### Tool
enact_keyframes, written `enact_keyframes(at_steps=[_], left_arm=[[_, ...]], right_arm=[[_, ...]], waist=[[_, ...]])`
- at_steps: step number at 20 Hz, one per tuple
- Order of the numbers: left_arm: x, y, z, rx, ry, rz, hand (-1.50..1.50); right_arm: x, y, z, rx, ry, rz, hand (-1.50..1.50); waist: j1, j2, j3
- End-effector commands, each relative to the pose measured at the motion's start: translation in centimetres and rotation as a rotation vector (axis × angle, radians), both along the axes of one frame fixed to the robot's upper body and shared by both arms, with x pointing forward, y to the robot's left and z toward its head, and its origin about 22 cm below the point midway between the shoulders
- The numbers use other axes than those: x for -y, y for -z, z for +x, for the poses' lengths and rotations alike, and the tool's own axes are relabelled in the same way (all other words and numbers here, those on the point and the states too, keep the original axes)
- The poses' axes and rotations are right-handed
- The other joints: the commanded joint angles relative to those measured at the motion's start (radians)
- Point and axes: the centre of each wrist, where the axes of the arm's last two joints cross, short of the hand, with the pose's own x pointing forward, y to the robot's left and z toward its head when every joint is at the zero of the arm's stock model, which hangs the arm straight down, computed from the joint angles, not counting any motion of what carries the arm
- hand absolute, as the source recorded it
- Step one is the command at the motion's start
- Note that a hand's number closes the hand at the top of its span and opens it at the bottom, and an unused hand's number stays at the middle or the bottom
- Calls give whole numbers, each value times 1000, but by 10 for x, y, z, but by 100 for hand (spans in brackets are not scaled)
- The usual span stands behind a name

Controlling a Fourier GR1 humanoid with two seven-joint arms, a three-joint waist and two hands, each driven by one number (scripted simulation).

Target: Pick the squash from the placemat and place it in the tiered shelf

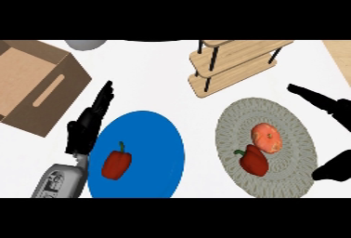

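A: Nearest on the white tabletop?
B: At left, a blue plate carrying a red pepper. At right, a round woven placemat with a second red pepper at its middle.

A: And the squash?
B: The orange squash lies on the placemat, touching that pepper's far side. Nothing holds it.

A: The robot hands?
B: The left robot hand sits just left of the plate, fingers straight and close together, pointing away, holding nothing. The right robot hand reaches in from the right edge over the placemat's rim: fingers out straight at the far side, thumb at the near side, wide apart, clear of the squash.

A: Farther back?
B: A wooden tiered shelf stands beyond the placemat. A cardboard box sits far left, with a grey bowl at the far edge.
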Motion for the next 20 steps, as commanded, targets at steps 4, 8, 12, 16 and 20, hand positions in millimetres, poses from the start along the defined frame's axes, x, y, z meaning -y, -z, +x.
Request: enact_keyframes(at_steps=[4,8,12,16,20], left_arm=[[-7,-5,-18,-10,18,-1,0],[-8,1,-12,-11,14,1,0],[7,0,-12,-7,27,-1,0],[14,8,-11,-6,23,-22,0],[-1,-14,-4,11,-17,4,0]], right_arm=[[-9,18,7,-4,5,-3,-150],[-10,26,-13,-18,31,-12,-150],[-34,18,-1,-27,36,-23,-150],[-17,15,5,-28,30,-64,-150],[-13,42,-23,-49,21,-90,-150]], waist=[[7,0,0],[0,0,0],[3,0,0],[2,0,0],[-1,-1,0]])
